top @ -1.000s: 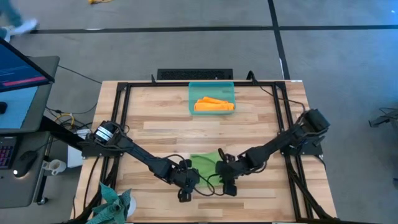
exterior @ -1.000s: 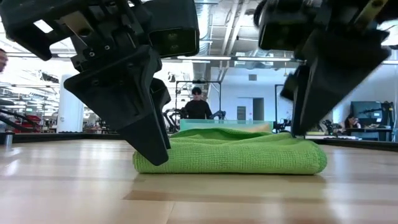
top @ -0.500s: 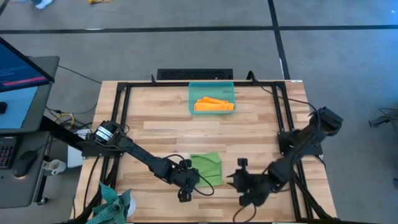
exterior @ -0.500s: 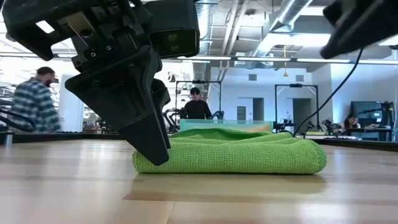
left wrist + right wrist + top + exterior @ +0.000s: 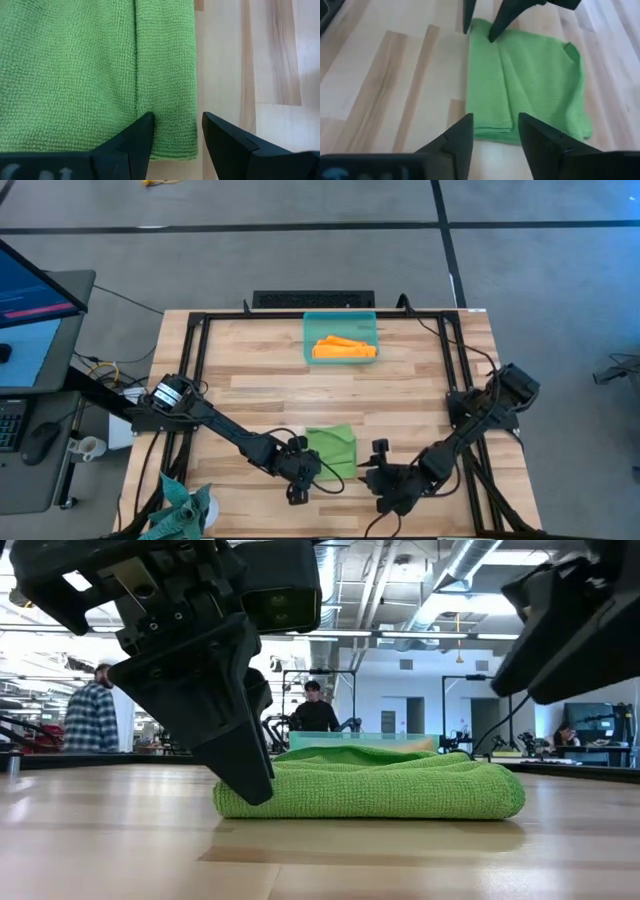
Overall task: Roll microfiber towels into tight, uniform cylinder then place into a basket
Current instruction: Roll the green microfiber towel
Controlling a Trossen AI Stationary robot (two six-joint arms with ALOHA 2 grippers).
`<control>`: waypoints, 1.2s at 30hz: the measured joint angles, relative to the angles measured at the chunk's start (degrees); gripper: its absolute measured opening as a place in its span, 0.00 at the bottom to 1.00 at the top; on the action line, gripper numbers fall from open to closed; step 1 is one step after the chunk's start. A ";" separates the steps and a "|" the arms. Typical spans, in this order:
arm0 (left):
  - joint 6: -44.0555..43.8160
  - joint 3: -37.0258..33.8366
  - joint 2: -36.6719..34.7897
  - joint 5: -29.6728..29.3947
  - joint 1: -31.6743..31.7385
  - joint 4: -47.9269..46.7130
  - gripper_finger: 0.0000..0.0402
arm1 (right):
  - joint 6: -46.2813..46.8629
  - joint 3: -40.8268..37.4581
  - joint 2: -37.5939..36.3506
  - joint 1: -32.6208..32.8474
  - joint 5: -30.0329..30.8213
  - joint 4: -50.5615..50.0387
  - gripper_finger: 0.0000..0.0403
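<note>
The lime green towel (image 5: 332, 452) lies folded flat on the wood near the table's front edge. My left gripper (image 5: 175, 120) stands open at its near left corner. One fingertip (image 5: 145, 122) is over the towel at a fold seam. The other (image 5: 210, 122) is over bare wood beside the towel's edge. My right gripper (image 5: 495, 122) is open to the towel's right (image 5: 378, 478), pointing at the towel and apart from it. The orange towel (image 5: 344, 348) lies rolled in the teal basket (image 5: 340, 317) at the far middle. My left gripper comes at the green towel slanting down from the table's left. Its fingers stand on either side of the narrow folded strip (image 5: 170, 100) along the towel's edge. I cannot tell whether they touch the cloth.
A dark teal-grey cloth (image 5: 185, 505) sits at the table's near left corner. Black frame rails (image 5: 190, 380) run along the table's edges. Bare wood lies between the green towel and the basket. People (image 5: 317, 710) show in the room beyond.
My right gripper has drawn away from the green towel's right end toward the table's near right, turning as it went, then come back a little toward the towel. The towel lies as before.
</note>
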 joint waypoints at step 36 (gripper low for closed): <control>0.14 -0.04 0.00 -0.30 0.01 0.35 0.42 | -7.85 9.22 7.74 -0.78 -6.60 -5.14 0.55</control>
